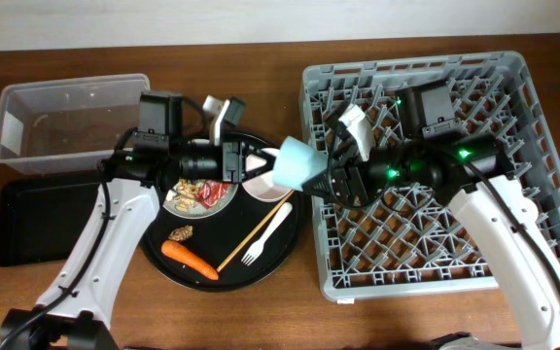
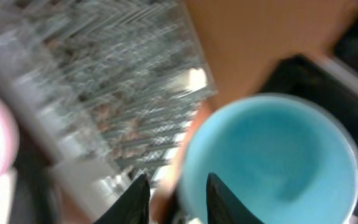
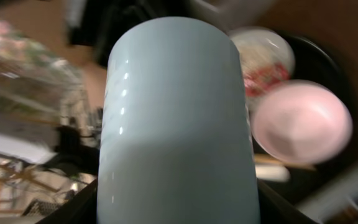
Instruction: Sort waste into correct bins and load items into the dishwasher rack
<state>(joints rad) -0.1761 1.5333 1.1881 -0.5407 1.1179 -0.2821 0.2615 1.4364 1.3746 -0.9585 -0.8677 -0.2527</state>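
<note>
One light-blue cup [image 1: 295,163] pinched in right pincer [image 1: 324,177] | left pincer [image 2: 174,196] spread | round black tray [image 1: 261,267]: carrot [image 1: 189,259], fork [image 1: 265,236], chopstick [image 1: 254,231], plate [image 1: 224,207]

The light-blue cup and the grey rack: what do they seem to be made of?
The light-blue cup: probably glazed ceramic or hard plastic; smooth, glossy, with small highlights along its side. The grey rack: moulded plastic, matte, an even grey lattice with upright pegs.

White arm links [image 1: 105,243], black joints [image 1: 197,163], green lights [image 1: 390,173]
</note>
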